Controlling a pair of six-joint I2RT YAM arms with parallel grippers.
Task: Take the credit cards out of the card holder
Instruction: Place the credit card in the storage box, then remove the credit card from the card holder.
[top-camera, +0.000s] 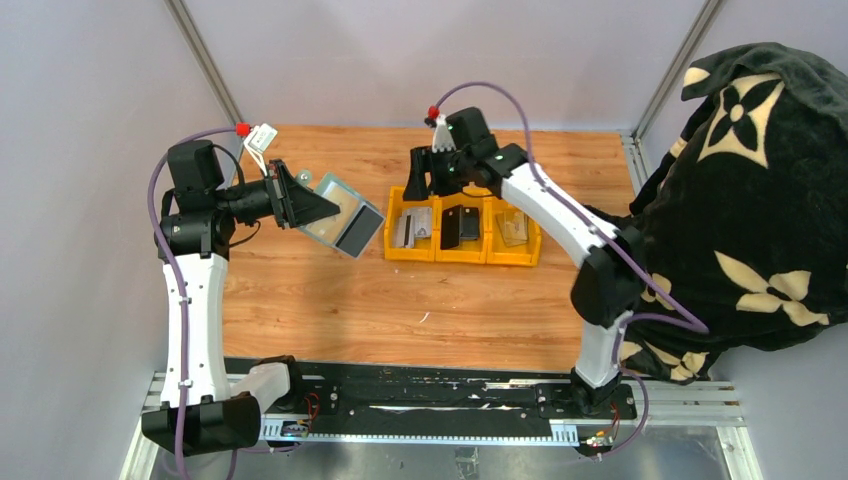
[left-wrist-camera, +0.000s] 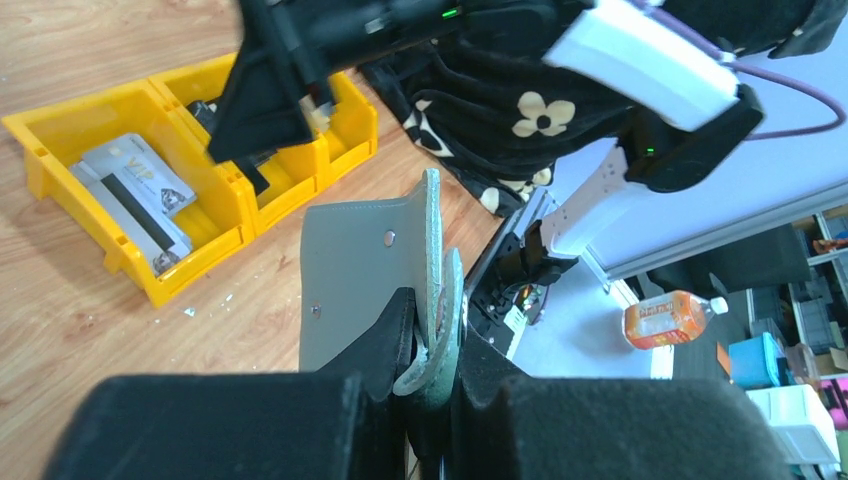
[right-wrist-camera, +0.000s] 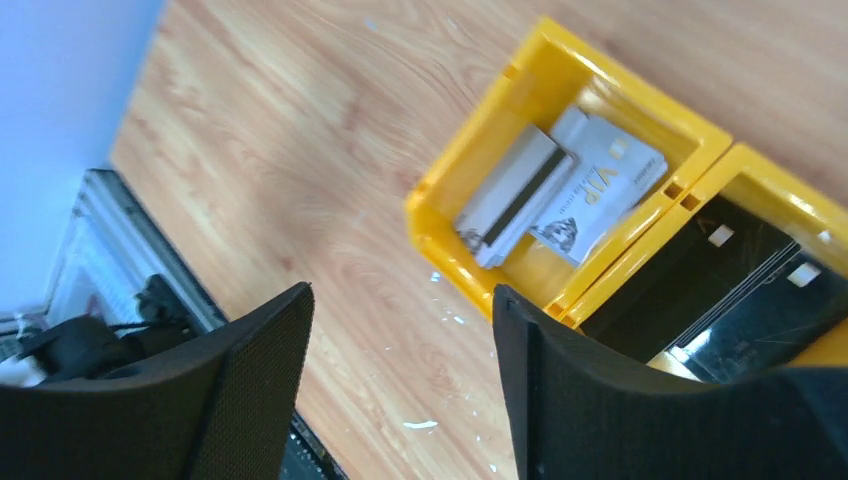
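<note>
Left fingers (top-camera: 318, 205): clamped together on one edge of the holder (left-wrist-camera: 360, 260), lifting it off the bench (top-camera: 400, 300) to the left of the bin (top-camera: 465, 258). Probable reason: the pockets fan open towards the other arm, so a card can be pulled out sideways.

Holder: pale green, tilted and in the air, with its free end pointing at the bin. Some cards are still left inside.

Right fingers (top-camera: 428, 180): apart, with nothing between them, hanging over the bin's far rim near its left and middle compartments. The position suits dropping cards in.

Cards (top-camera: 415, 228): lying loose in the bin, sorted by colour.
- Left compartment: silver-grey cards, one showing its black stripe.
- Middle compartment: black cards.
- Right compartment: tan cards.

The sorting is probably why a divided bin is used.

Bin: yellow, with three compartments, standing on the bench just beside the holder and within short reach of both arms.
</note>
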